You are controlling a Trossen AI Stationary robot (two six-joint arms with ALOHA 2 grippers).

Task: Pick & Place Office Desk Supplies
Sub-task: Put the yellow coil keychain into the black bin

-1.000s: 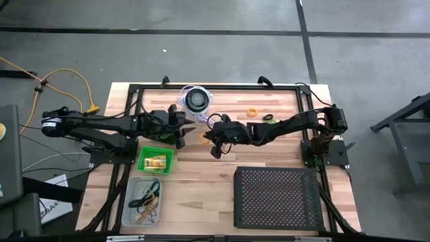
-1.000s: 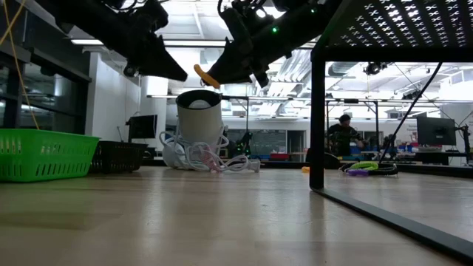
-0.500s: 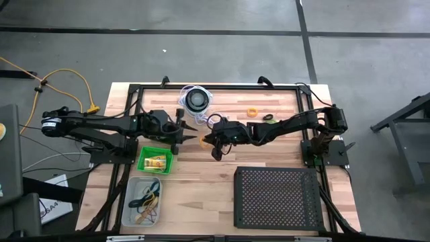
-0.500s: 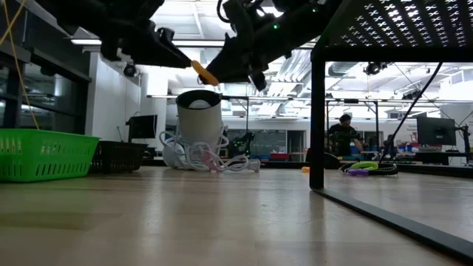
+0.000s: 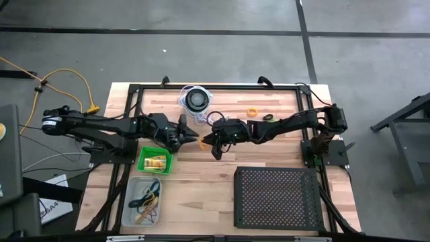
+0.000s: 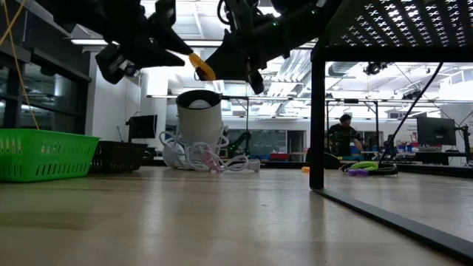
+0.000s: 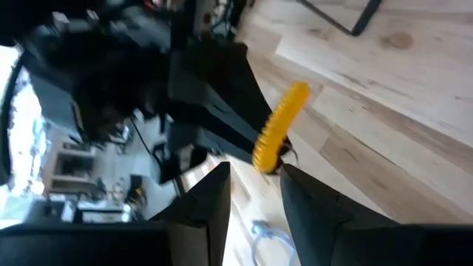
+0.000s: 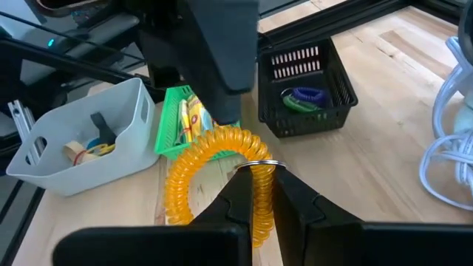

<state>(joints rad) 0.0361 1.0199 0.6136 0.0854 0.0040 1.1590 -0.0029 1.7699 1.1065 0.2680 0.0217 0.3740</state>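
A yellow coiled ring (image 8: 214,170) hangs in the air over the middle of the table, with my right gripper (image 5: 208,139) shut on it. My left gripper (image 5: 193,138) is open and comes from the table's left. In the left wrist view its two fingertips stand on either side of the ring's near edge (image 7: 267,157). In the low view the ring (image 6: 201,66) is high above the table, between the two dark grippers. Another yellow ring (image 5: 252,112) and a small dark item (image 5: 269,118) lie on the far part of the table. My right gripper pinches the coil of the ring between its two fingers, beside the small metal split ring (image 8: 259,167). The fingers come from the table's right, slanting a little downward. The ring is lifted clear of the table and stands out past the fingertips. Whether my left gripper touches the ring, I cannot tell.
A green basket (image 5: 156,161) with yellow packets and a pale bin (image 5: 144,202) with tools and cords stand at the near left. A small black basket (image 8: 307,96) sits beyond them. The white cylinder with white cord (image 5: 196,99) is at the far middle, the black perforated tray (image 5: 277,197) near right.
My left gripper has rolled about its own axis and moved a little toward the table's near side, up to the ring. Its fingertips now flank the ring's edge. My right gripper has stayed in place with the ring lifted, turning it slightly.
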